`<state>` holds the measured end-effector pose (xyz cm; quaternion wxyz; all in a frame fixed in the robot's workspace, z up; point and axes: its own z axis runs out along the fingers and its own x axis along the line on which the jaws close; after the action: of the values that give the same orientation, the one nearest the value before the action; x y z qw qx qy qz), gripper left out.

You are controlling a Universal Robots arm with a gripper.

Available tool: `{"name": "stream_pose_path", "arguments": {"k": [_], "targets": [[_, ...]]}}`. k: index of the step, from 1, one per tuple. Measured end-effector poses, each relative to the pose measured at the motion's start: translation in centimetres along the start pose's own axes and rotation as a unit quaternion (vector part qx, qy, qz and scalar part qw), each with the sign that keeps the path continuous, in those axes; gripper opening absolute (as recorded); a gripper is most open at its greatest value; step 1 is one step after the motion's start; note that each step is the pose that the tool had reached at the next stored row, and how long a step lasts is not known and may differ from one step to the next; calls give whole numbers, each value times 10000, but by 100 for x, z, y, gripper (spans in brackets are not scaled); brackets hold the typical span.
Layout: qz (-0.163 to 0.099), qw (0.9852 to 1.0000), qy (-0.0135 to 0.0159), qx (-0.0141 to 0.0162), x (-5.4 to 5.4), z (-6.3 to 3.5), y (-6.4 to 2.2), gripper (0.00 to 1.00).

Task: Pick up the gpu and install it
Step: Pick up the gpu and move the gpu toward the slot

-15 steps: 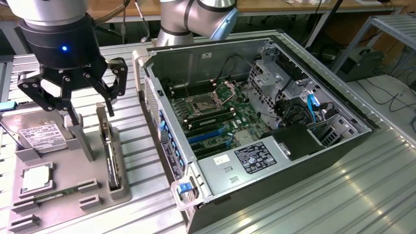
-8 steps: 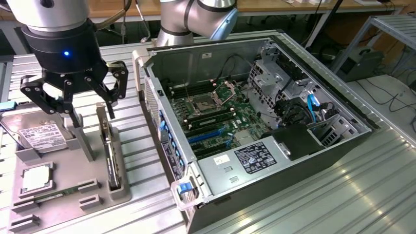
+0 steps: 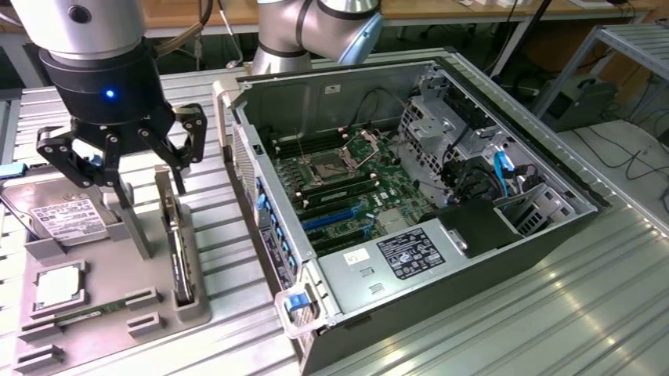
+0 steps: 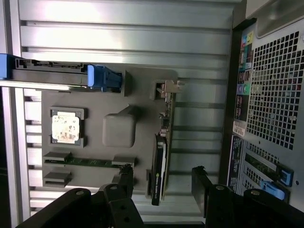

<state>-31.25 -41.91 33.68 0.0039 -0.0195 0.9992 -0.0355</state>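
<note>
Log one gripper (image 3: pixel 134 178) at the exterior view's left: black, jointed linkages, a small blue light on its round body, hung from a silver arm (image 3: pixel 78 27). Find it above the tray (image 3: pixel 99 270), over the card slot. Count two fingers (image 4: pixel 202 183), flat black bars, released and spread wide, grasping nothing.

Locate the gpu (image 3: pixel 179 251) on the right side of the tray: one thin flat rectangular card, dark-faced, standing on its long edge in a narrow slot, with a bright metal fitting at one end. See it in the wrist view (image 4: pixel 160 156) between the two fingers, apart from both.

Record tray as matte grey moulded plastic with raised blocks and shallow pockets. Count in it, left of the card: one hard drive (image 3: pixel 68 219), silver, boxy, white label on top; one processor chip (image 3: pixel 58 286), square, pale metal lid; one memory stick (image 3: pixel 94 312), narrow, green, at the near edge.

Note one computer case (image 3: pixel 544 235) just right of the tray: dark sheet-steel tower lying on its side, side panel off, perforated rear grille (image 4: pixel 275 95). Inside, one green motherboard (image 3: pixel 366 188) with an open square socket (image 3: pixel 329 167) and blue slots.

Under everything, one table (image 3: pixel 596 313) of ribbed, shiny aluminium.
</note>
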Motion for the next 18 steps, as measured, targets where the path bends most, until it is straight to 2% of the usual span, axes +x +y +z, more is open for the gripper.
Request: {"name": "stream_pose_path", "arguments": {"k": [18], "targets": [[72, 10000, 6, 0, 3, 232, -33, 62]]}}
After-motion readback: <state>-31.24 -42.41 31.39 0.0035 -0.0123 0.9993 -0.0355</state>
